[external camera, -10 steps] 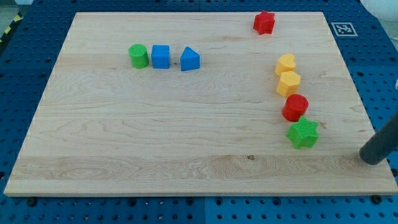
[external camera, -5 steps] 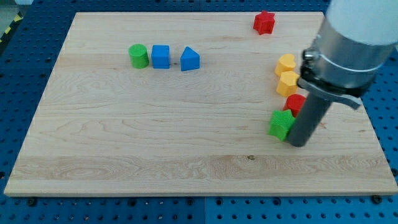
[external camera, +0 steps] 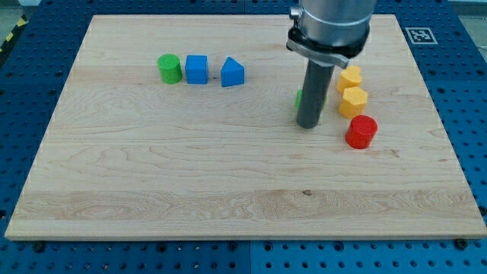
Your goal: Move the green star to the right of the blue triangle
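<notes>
My tip down on board, no fingers on this rod, so nothing spread or pinching; green star almost hidden behind rod, only sliver showing at its left, contact likely but cannot tell; blue triangle up-left, bare wood between; risk: star slips off round rod, or overshoot knocks triangle; yellow blocks near on right; board edges well apart.

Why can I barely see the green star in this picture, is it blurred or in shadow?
Neither: in the camera view the light is even and the blocks sharp. My tip and rod stand in front of the green star, hiding all but a sliver at the rod's left edge; the blue triangle shows crisply.
</notes>
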